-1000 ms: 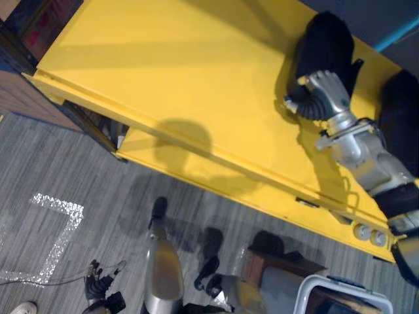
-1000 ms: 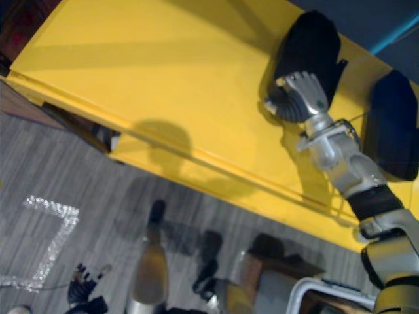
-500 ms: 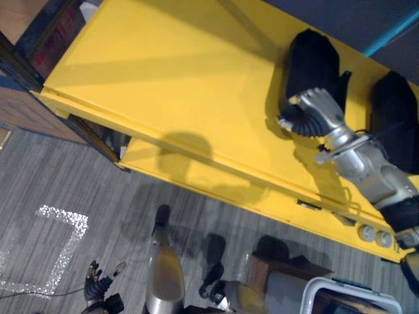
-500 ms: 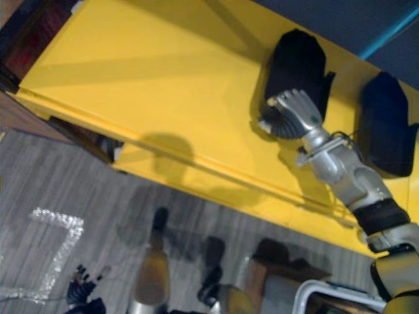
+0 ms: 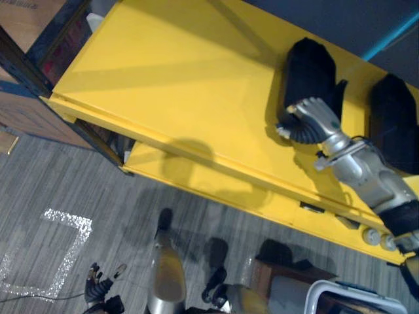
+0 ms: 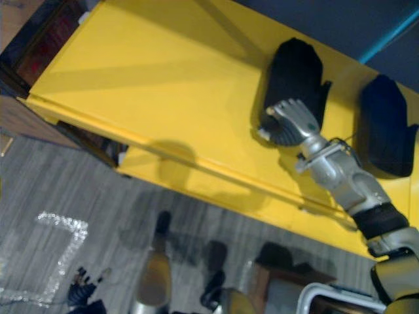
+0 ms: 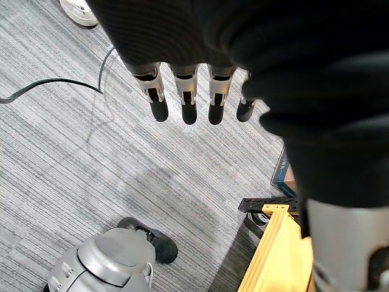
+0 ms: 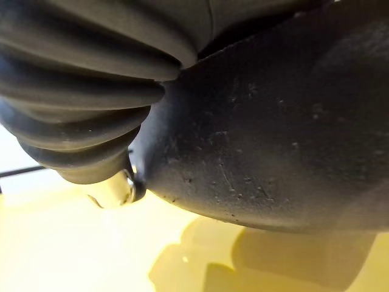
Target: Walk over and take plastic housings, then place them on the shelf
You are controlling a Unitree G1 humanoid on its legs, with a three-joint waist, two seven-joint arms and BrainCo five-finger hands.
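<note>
**Right hand [image 5: 313,118] resting on the housing's [image 5: 308,69] near end**

Our right hand is lying against the near end of a black housing, which is sitting flat on the yellow shelf [image 5: 170,72]. Its long axis is running straight away from the hand. We cannot tell whether the hand is grasping it or released. A second housing [image 5: 394,118] is lying off the hand's right side, apart. Our left hand [image 7: 185,91] is hanging released over the floor [image 7: 91,182], much farther off.

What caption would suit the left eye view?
Right hand against a black housing on the yellow shelf.
</note>
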